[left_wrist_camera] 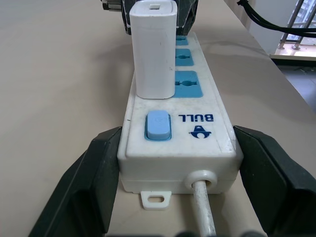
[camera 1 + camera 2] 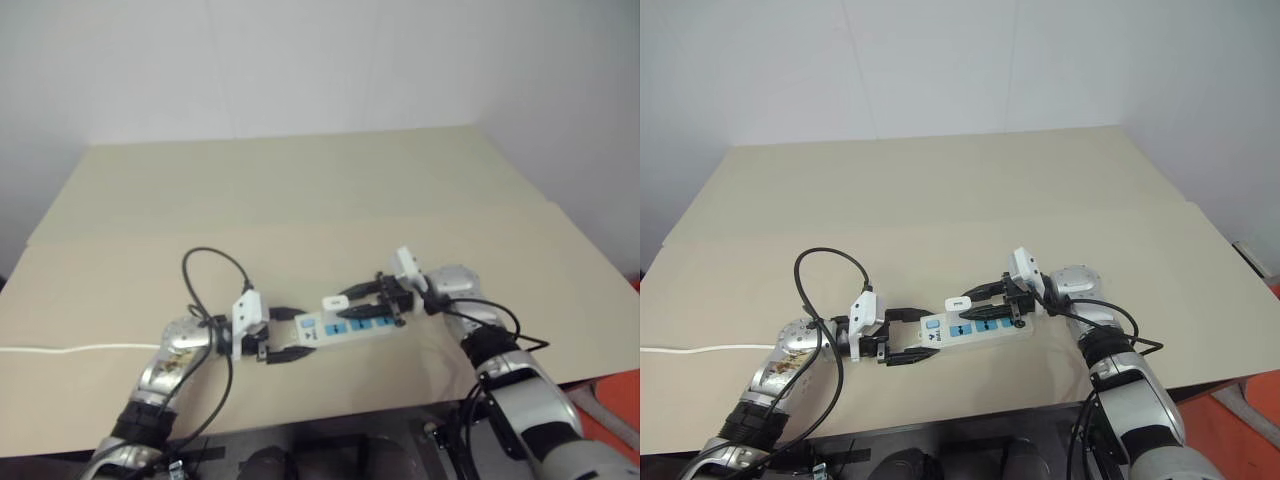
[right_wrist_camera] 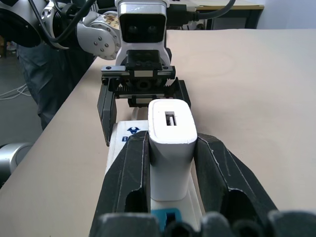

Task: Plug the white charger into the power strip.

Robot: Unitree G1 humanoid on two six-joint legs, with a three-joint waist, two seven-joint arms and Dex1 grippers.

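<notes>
The power strip (image 2: 980, 326) lies near the table's front edge, a white bar with blue sockets and a blue switch (image 1: 157, 125). My left gripper (image 1: 177, 134) is shut on its switch end, one black finger on each long side. The white charger (image 3: 172, 132) stands upright on the strip's top, over the socket nearest the switch. My right gripper (image 3: 173, 148) is shut on it, its fingers (image 3: 132, 168) pressing both flanks. The charger's lower end meets the strip's face (image 1: 154, 94); its prongs are hidden. The two grippers face each other along the strip.
The strip's thin white cord (image 2: 60, 349) runs off to the left along the table. Black cables (image 2: 825, 262) loop above my left wrist. The beige tabletop (image 2: 300, 190) stretches back to a white wall, and its front edge (image 2: 330, 405) lies just below the strip.
</notes>
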